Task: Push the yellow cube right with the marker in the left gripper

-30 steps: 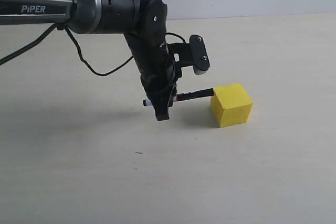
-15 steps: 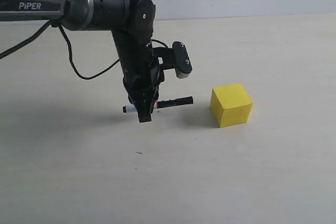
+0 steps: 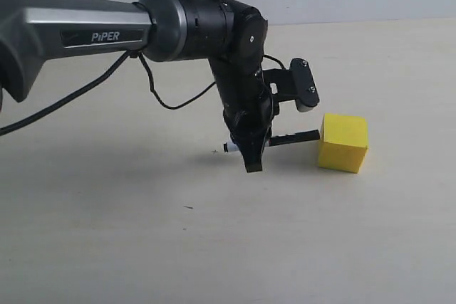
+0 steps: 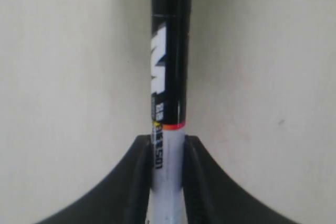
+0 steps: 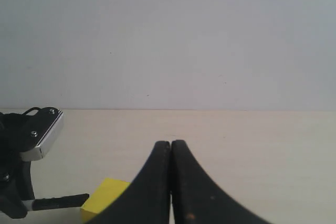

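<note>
**Marker Tip Against the Yellow Cube**

From where I stood, the black and grey arm marked "PiPER" (image 3: 107, 35) reached in from the left and bent down over the pale table (image 3: 214, 247). Its left tool (image 3: 252, 164) pointed at the table top and hung just above it. The 2 fingers (image 4: 136, 182) were clamped narrowly on the marker (image 3: 293, 137), gripping the white barrel just below the thin coloured band; in the left wrist view the black, lettered half ran straight out from between them. The marker lay nearly level, close over the table. Its small white end poked out on the left of the tool and its black end pointed right.

The yellow cube (image 3: 343, 142) sat flat on the table, right of the middle, just to the right of the left tool. It was set nearly square, so that 1 flat side faced me. The black end of the marker appeared to touch the upper part of its left face.

A small grey-white attachment (image 3: 304, 92) stuck out from the wrist, above the marker and near the cube's top. A thin black cable (image 3: 171, 103) looped under the arm.

The right tool (image 5: 170, 146) showed only in its own wrist view, its 2 black fingers pressed together with nothing between them, with the cube and the marker's end beyond them.
</note>
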